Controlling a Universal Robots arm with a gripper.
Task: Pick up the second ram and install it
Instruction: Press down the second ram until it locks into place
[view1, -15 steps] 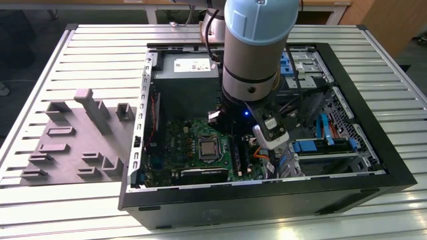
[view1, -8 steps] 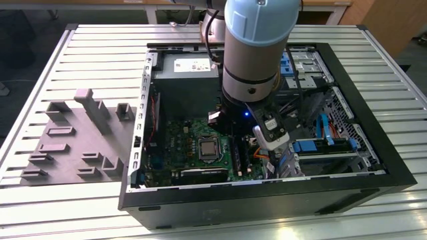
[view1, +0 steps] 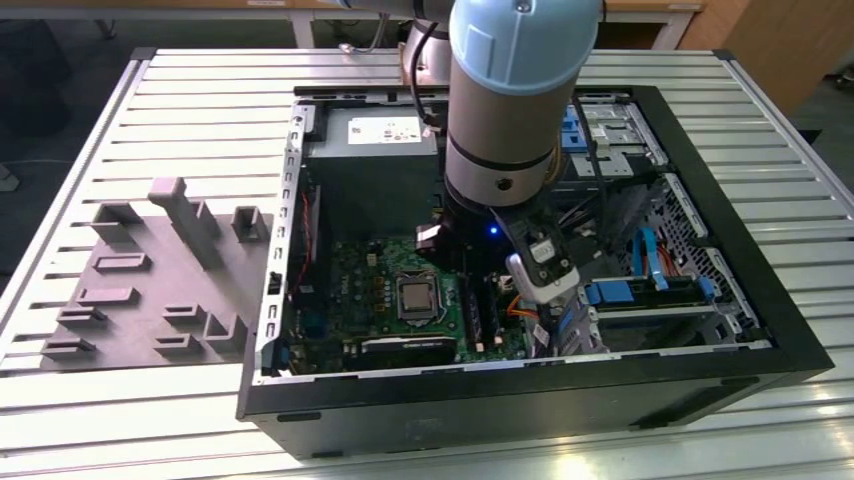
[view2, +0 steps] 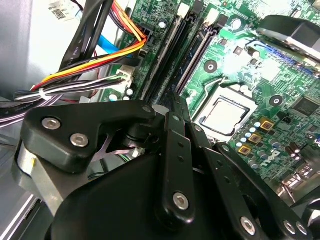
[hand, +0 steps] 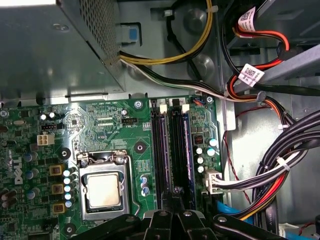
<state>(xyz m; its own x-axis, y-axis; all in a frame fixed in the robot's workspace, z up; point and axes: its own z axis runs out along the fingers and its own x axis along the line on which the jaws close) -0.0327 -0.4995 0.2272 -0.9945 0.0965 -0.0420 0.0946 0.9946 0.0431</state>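
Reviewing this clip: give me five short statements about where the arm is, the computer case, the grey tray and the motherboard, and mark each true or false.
1. The gripper is over the memory slots inside the open computer case. True.
2. The processor sits in its socket beside those slots. True.
3. The grey tray lies inside the case. False: it rests on the slatted table, at the exterior view's left of the case.
4. The case has its side panel on. False: it is open, with the motherboard exposed.
5. Coloured cables run beside the motherboard. True.
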